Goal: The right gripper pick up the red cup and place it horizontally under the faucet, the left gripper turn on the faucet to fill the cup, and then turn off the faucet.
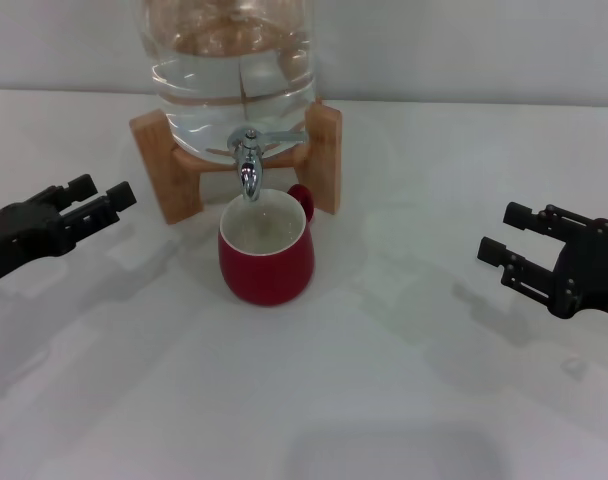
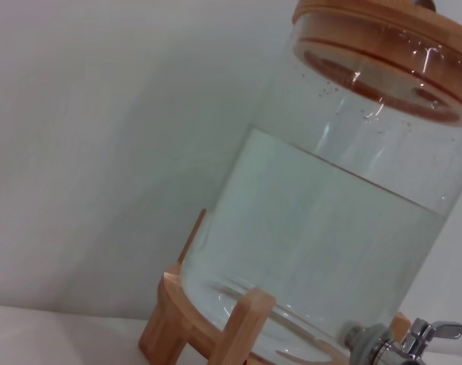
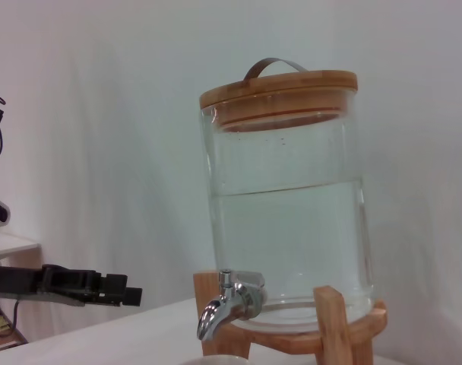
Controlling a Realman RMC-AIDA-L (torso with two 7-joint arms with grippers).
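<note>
While standing upright on the white table (image 1: 404, 400), mouth facing up and long axis vertical, the red cup (image 1: 266, 262) sitting directly under the faucet (image 1: 248, 165), loop handle pointing back and to the right toward the wooden stand (image 1: 169, 165).

Left to right:

- Left gripper (image 1: 109, 205): hovering low at the left edge, well apart from the cup, fingers spread open and pointing toward the stand, holding nothing.
- Cup: showing a squat, rounded, glossy red body and a cream-white interior; holding what appears to be clear liquid, level not clearly readable.
- Faucet: projecting from the clear jar (image 3: 288, 220), chrome spout pointing down just above the cup rim, lever lying roughly sideways.
- Jar: resting on the stand, holding clear water to well above half, capped by a wooden lid (image 3: 278, 91) with a metal handle.
- Right gripper (image 1: 506, 247): hovering at the right edge, well apart from the cup, fingers spread open, holding nothing.
</note>
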